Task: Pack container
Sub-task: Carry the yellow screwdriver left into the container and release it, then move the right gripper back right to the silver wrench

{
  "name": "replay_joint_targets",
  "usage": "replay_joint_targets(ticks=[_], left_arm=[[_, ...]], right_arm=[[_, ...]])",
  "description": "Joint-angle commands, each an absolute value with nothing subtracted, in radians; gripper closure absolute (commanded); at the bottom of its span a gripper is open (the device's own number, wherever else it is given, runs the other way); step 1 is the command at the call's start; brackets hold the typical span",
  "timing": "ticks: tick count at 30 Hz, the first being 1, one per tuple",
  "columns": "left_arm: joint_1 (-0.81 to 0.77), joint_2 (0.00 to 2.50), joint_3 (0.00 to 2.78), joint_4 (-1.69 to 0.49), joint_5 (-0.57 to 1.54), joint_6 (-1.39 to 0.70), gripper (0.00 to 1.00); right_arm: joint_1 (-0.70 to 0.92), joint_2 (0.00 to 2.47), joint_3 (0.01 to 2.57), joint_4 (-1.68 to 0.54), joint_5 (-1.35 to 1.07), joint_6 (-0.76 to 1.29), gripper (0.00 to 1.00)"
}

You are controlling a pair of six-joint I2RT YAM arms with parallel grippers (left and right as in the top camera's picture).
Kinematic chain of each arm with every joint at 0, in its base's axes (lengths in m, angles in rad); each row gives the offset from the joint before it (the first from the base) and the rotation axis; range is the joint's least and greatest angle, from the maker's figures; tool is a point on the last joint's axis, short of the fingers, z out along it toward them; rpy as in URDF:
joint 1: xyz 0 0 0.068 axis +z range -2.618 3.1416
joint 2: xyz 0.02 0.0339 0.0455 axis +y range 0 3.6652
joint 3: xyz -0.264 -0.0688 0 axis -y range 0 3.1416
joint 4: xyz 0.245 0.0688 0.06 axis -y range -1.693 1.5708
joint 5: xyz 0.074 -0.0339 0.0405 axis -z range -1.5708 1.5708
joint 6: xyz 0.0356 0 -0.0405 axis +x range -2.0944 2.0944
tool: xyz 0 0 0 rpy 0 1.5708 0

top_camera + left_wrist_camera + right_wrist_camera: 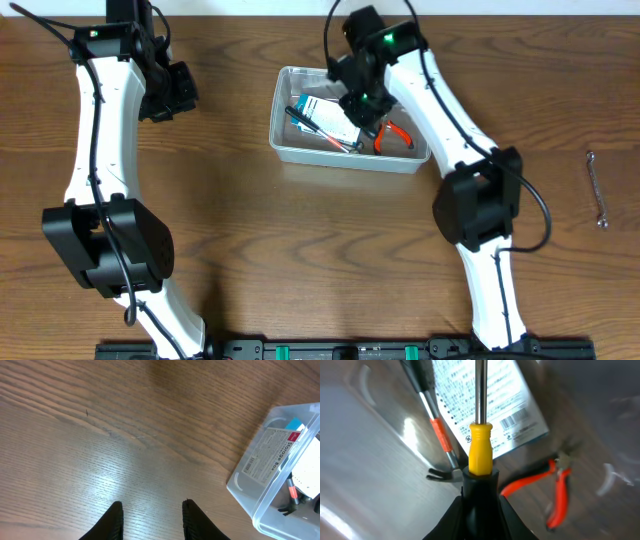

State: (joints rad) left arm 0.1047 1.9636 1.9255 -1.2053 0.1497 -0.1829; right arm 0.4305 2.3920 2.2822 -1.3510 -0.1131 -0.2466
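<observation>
Clamping a yellow-handled screwdriver [480, 445] by its handle, the right gripper [480, 482] hangs over the container [282, 140], a clear tub at the table's far middle holding red pliers [559, 487] and a printed box [495, 405]. The left gripper [151, 515] gapes empty above bare table [100, 435], left of the tub. A wrench [597, 190] lies well apart, far right.

One container [282, 128], one screwdriver [480, 452], one pliers [559, 491], one wrench [597, 190], one box [512, 407].

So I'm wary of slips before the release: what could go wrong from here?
The right gripper holds the screwdriver only by its handle end, so it may swing or drop askew onto the red pliers and the printed box. Nothing steadies the container; the left gripper is open, off to the side, so a bump could slide it.
</observation>
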Motion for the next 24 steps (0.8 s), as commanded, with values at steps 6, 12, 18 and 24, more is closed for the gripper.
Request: replay_joint_targets(ticks=[6,12,18,24], left_arm=[[0.105,1.976,1.919,-1.211,0.137,-0.176,0.71],[0.105,1.976,1.919,-1.211,0.137,-0.176,0.72],[0.105,1.976,1.919,-1.210,0.137,-0.176,0.71],[0.105,1.976,1.919,-1.211,0.137,-0.176,0.71]], right_arm=[[0.400,2.441,2.287,-1.354,-0.117,-0.267,0.89],[0.369,2.434,2.291,-1.361,-0.117,-0.271,0.53],[0.340,2.331,2.395,-1.414,-0.102,-0.268,0.52],[0.253,2.159,2.510,-1.484,0.095,-0.127,0.53]])
